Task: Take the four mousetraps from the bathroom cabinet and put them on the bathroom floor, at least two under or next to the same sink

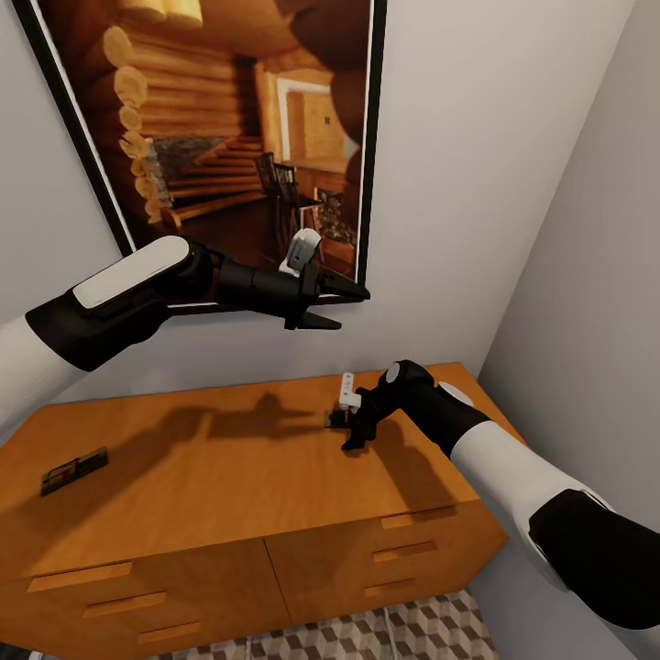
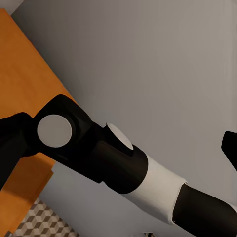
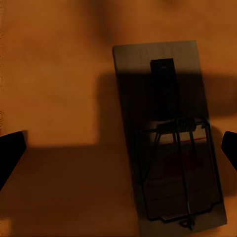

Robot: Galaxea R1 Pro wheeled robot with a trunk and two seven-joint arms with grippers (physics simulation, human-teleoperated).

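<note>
Two mousetraps lie on top of the orange-brown cabinet (image 1: 229,477). One mousetrap (image 1: 73,470) rests near the top's left end. The other mousetrap (image 1: 332,419) lies at the right, partly hidden under my right gripper (image 1: 351,429), which points down at it. In the right wrist view this mousetrap (image 3: 168,143) is a flat wooden slab with a wire bar, and my right gripper (image 3: 118,150) hangs above it, open, its dark fingertips (image 3: 11,153) at both edges and apart from the trap. My left gripper (image 1: 353,309) is raised in front of the painting, open and empty.
A large framed painting (image 1: 229,119) hangs on the grey wall behind the cabinet. A second grey wall (image 1: 587,275) closes in at the right. Cube-patterned floor tiles (image 1: 412,632) show below the drawer fronts (image 1: 403,550). My right forearm (image 2: 113,165) crosses the left wrist view.
</note>
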